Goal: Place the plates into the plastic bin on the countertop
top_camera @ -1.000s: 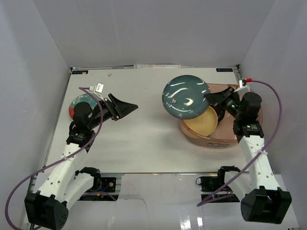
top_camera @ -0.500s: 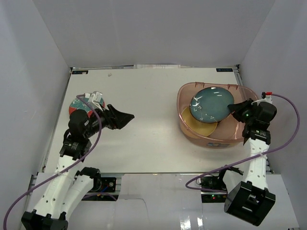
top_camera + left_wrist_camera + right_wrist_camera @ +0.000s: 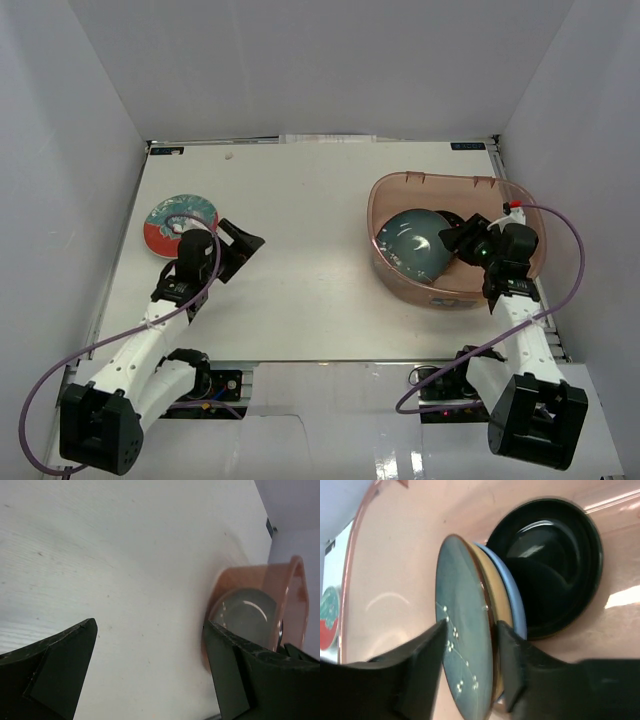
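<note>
The white, matte table (image 3: 300, 290) is cut off at its near edge by the arm mounts, and pale grey walls (image 3: 60, 150) close it in. At its right side stands the plastic bin (image 3: 420, 179), a translucent pinkish-brown tub with rounded corners and a rimmed edge. The right arm hides part of its far right wall.

Inside the bin, a glossy dark teal plate (image 3: 462, 645) lies on top of a stack. Of the yellow-orange plate (image 3: 493, 605) and the light blue plate (image 3: 512, 597) under it, only thin edges show. Beside the stack sits a round black plate (image 3: 555, 565), its lower rim hidden behind them. On the table's left lies a red-and-teal patterned plate (image 3: 175, 220), well apart from the bin, with the left arm overlapping its near edge.

The right pincer (image 3: 470, 627) reaches into the bin with its jaws parted, one on each side of the teal plate's edge. Whether either finger touches the plate is hard to make out. The left pincer (image 3: 150, 665) hovers over bare table with its dark fingers spread wide and nothing between them.
</note>
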Controlling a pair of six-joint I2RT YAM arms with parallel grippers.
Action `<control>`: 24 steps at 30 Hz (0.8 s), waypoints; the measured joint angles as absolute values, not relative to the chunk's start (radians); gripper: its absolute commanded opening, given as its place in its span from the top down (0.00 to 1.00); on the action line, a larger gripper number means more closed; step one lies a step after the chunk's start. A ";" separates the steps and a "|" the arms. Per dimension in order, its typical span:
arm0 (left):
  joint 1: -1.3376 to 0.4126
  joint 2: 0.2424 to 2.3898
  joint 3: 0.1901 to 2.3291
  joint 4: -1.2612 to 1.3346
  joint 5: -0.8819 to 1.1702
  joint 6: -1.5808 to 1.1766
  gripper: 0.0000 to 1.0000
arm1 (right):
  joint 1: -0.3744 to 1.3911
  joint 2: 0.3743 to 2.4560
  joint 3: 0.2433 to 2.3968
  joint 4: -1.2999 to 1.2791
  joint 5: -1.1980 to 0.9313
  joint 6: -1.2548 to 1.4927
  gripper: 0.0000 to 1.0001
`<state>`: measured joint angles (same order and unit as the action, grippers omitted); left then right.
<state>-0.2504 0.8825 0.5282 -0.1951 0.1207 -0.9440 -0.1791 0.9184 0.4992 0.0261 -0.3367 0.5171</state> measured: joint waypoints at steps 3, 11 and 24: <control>-0.241 0.894 0.528 -0.210 -0.003 -0.995 0.02 | -0.175 0.889 0.499 0.049 -0.317 0.518 0.10; -0.052 0.992 0.517 -0.189 -0.182 -1.102 0.02 | -0.174 0.774 0.517 0.031 -0.323 0.494 0.02; 0.329 1.289 0.440 0.078 -0.060 -1.193 0.15 | -0.158 0.577 0.439 0.001 -0.476 0.528 0.06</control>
<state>0.3294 1.2888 0.4404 0.0784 -0.0605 -1.1931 -0.1581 0.5766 0.4385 0.0010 -0.4763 0.5278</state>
